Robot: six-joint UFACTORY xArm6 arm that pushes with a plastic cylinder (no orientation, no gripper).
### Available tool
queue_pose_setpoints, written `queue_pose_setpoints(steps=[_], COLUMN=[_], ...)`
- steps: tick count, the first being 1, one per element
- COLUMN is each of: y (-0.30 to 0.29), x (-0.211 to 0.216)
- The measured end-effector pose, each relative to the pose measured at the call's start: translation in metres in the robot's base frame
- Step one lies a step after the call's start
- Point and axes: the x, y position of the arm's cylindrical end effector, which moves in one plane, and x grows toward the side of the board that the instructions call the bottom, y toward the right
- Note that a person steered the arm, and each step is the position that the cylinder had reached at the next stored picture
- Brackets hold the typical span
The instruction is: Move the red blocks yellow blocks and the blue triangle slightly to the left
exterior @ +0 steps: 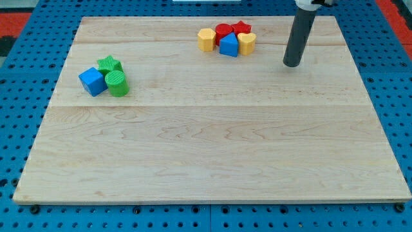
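Note:
Near the view's top, right of centre, a tight cluster sits on the wooden board (212, 142): a yellow hexagon block (206, 39) at its left, a red round block (223, 30) and a red star block (241, 28) behind, a blue triangle block (228, 46) in front, and a yellow heart block (246, 42) at its right. My tip (291, 64) stands on the board to the right of this cluster, a little lower than the yellow heart and apart from it.
At the view's left sits a second cluster: a blue cube (93, 81), a green star block (109, 64) and a green cylinder (118, 84), touching one another. Blue pegboard (19, 96) surrounds the board.

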Motion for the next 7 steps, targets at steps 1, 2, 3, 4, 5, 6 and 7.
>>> queue_pose_setpoints(steps=[1,2,3,4,5,6,7], y=[-0.009,-0.05,-0.083,-0.126,-0.125,-0.103,-0.141], x=[-0.041,-0.076,-0.09,-0.09,-0.088,-0.118,-0.138])
